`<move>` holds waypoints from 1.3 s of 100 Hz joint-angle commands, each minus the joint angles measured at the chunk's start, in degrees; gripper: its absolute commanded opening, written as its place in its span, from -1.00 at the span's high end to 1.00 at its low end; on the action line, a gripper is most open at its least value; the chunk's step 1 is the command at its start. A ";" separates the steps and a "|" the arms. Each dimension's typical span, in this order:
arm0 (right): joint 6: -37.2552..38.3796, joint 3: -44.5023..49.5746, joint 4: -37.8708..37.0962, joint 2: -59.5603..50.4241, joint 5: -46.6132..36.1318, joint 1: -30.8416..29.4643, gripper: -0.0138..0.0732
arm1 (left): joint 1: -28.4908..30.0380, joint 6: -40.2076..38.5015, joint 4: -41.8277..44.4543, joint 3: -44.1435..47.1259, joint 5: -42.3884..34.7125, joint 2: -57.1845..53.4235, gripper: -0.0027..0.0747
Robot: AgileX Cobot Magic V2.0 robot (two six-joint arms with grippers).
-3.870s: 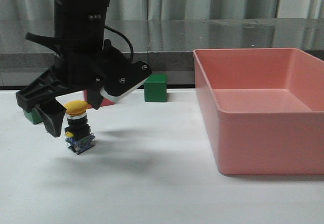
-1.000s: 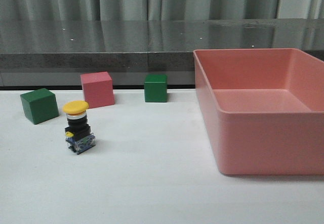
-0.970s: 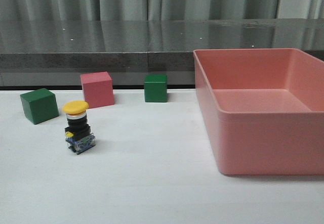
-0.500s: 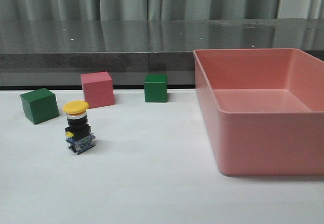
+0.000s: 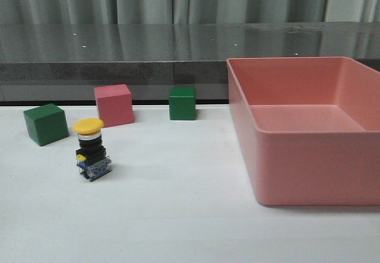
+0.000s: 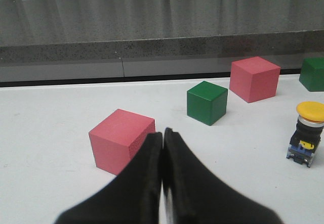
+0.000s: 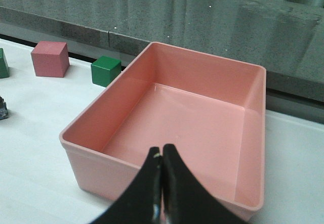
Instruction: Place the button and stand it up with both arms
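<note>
Yellow-capped black push-button w/ clear base (image 5: pixel 92 150) stands upright alone on white table (image 5: pixel 178 215), so your left gripper (image 6: pixel 162 148) & right gripper (image 7: pixel 162 164) sit clenched, empty.

The left gripper (image 6: pixel 162 153) has its two black fingers (image 6: pixel 147 173) pressed together, holding nothing, well above the white tabletop (image 6: pixel 45 133). Just beyond the fingertips sits a pink cube (image 6: pixel 120 140), its near corner partly hidden behind them; they do not touch it. Farther off stands a green cube (image 6: pixel 206 102), and beside that a second pink cube (image 6: pixel 254 79). Another green block (image 6: pixel 314 74) is cut off at the picture's edge. The button (image 6: pixel 307 133) stands upright, yellow cap on top, apart from all the cubes. A grey stone ledge (image 6: pixel 152 27) runs behind the tabletop.
</note>
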 commanded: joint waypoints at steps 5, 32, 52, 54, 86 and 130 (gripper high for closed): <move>-0.02 -1.52 0.84 0.50 -3.77 -0.22 0.94 | 0.17 -0.62 -0.16 2.61 -4.61 -1.89 0.98; -0.02 -1.52 0.84 0.50 -3.77 -0.22 0.94 | 0.17 -0.62 -0.16 2.61 -4.61 -1.89 0.98; 2.47 -1.20 -3.10 -0.15 -5.57 -0.22 0.94 | 0.17 -0.62 -0.16 2.61 -4.61 -1.89 0.98; 4.27 -0.97 -4.07 -0.43 -6.38 -0.22 0.94 | 0.17 -0.62 -0.16 2.61 -4.61 -1.89 0.98; 27.12 12.70 -23.11 -10.01 -23.48 -0.22 0.94 | 0.17 -0.62 -0.16 2.61 -4.61 -1.89 0.98; 27.94 18.94 -22.74 -14.49 -24.71 -0.22 0.94 | 0.17 -0.62 -0.16 2.61 -4.61 -1.89 0.98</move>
